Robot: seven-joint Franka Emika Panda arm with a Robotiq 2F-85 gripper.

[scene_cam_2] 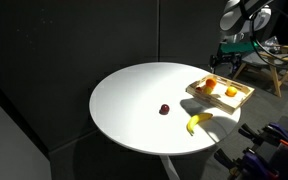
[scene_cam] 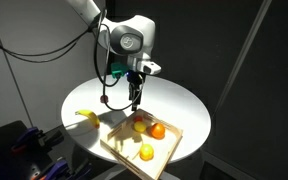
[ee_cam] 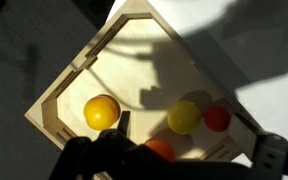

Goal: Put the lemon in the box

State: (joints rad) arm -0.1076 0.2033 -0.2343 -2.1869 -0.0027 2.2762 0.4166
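The lemon (ee_cam: 184, 116), small and pale yellow, lies inside the light wooden box (ee_cam: 94, 62), between a red fruit (ee_cam: 217, 119) and an orange fruit (ee_cam: 160, 150). In an exterior view the lemon (scene_cam: 139, 126) sits in the box (scene_cam: 119, 143) next to the orange fruit (scene_cam: 158, 130). My gripper (scene_cam: 134, 97) hangs above the box's far side, apart from the fruit. In the wrist view the gripper (ee_cam: 189, 140) is open, its dark fingers spread wide with nothing held between them.
A larger, deeper yellow fruit (ee_cam: 102, 111) also lies in the box. A banana (scene_cam: 87, 117) rests on the round white table (scene_cam: 184, 110) beside the box. A small dark red fruit (scene_cam_2: 165, 109) sits near the table's middle. The box (scene_cam_2: 246, 96) stands close to the table edge.
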